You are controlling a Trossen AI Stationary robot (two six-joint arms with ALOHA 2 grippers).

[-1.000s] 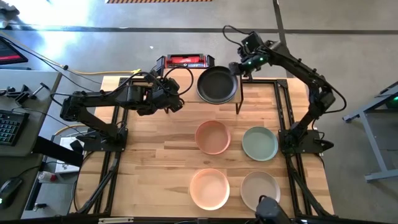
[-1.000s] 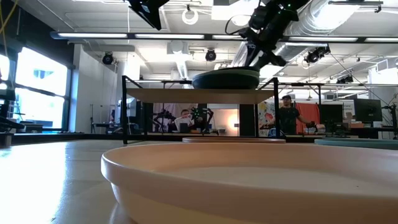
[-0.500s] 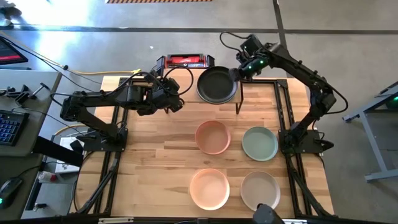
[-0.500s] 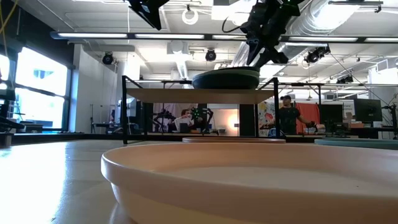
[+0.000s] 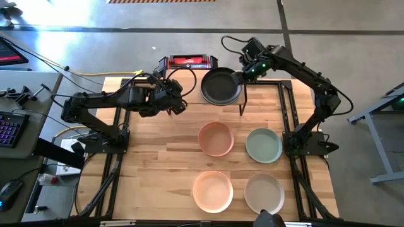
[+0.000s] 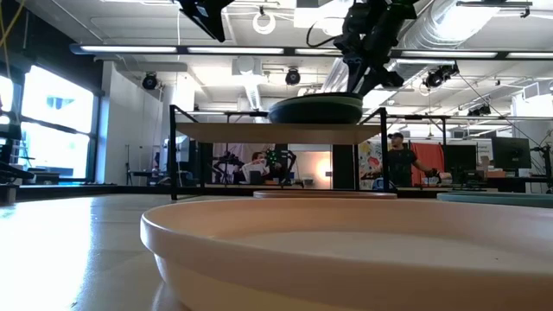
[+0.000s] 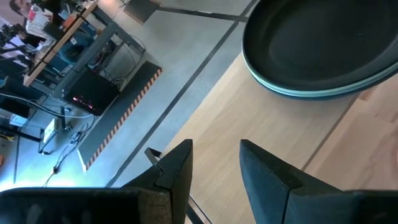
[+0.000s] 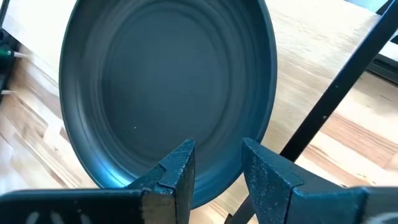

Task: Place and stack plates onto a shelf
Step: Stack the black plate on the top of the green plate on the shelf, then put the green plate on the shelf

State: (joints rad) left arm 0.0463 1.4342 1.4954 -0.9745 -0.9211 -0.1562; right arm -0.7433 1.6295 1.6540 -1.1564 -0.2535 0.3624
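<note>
step: round black plate (image 5: 221, 86) lies stacked on the light wooden shelf (image 6: 276, 132), upper centre.
right end effector (image 5: 239, 75): slightly parted, empty (beside the plate's rim).
left end effector (image 5: 181, 101): parted, empty, waiting at upper left.
next: probably fetch the round peach-pink plate (image 5: 216, 139) on the tabletop (image 5: 158, 164).

Overhead, table-level, 2 wrist views share black plate (image 5: 221, 86).

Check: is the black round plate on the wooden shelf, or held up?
On the shelf. The black round plate lies flat atop a pale green plate; right gripper open, apart.
</note>
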